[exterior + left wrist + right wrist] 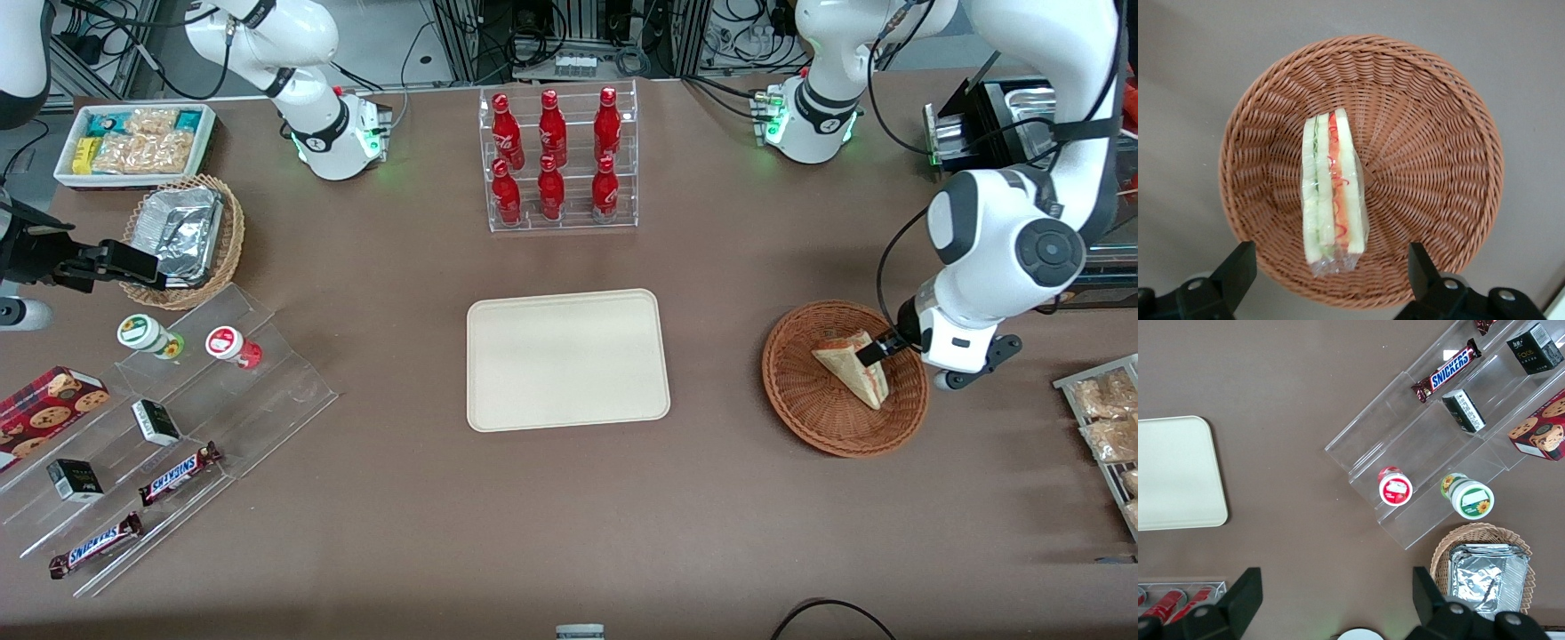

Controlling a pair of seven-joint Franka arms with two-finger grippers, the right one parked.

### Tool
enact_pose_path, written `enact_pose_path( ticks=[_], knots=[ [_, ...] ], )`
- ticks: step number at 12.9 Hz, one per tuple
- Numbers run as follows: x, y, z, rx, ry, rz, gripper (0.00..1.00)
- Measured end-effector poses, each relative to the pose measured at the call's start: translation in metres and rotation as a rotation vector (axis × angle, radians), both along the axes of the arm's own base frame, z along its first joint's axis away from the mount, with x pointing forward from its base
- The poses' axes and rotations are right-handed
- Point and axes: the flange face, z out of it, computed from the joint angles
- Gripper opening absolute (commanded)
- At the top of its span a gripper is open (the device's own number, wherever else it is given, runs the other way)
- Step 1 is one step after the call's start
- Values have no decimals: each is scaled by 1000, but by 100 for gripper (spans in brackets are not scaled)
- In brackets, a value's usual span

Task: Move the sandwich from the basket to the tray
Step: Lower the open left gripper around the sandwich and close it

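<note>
White bin [133, 142] of snack packets, at the parked arm's end of the surface [569, 516]. Tan wicker basket [233, 231], holding one foil container [182, 229]. Clear stepped display [178, 427], carrying two lidded cups, small dark boxes and Snickers bars; cookie box [49, 404] alongside. Clear rack [558, 158], six red bottles standing upright in two tiers. Tray [567, 359], cream, rectangular, lying flat mid-surface with nothing on it; judged to be the waiting destination. Basket [845, 378], reddish-brown woven bowl, toward the working arm's end and well apart from the tray; contents, one sandwich [1333, 193], wrapped in clear film, standing on edge with its layered filling facing up, a pose that offers its flat bread faces to a pinch. Gripper [1331, 273], poised above the basket over the sandwich, jaws spread wide and lined up above it, touching nothing; transfer judged not yet started.
</note>
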Motion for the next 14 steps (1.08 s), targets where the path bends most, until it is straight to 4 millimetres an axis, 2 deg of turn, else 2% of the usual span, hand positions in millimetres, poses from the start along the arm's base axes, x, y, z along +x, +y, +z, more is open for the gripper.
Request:
enact_pose_path(
  ticks=[5, 9, 14],
  knots=[
    [-8, -3, -16, 2, -14, 98, 100],
    [-8, -3, -28, 2, -9, 105, 100],
    [-7, -3, -54, 1, -5, 107, 100]
  ],
)
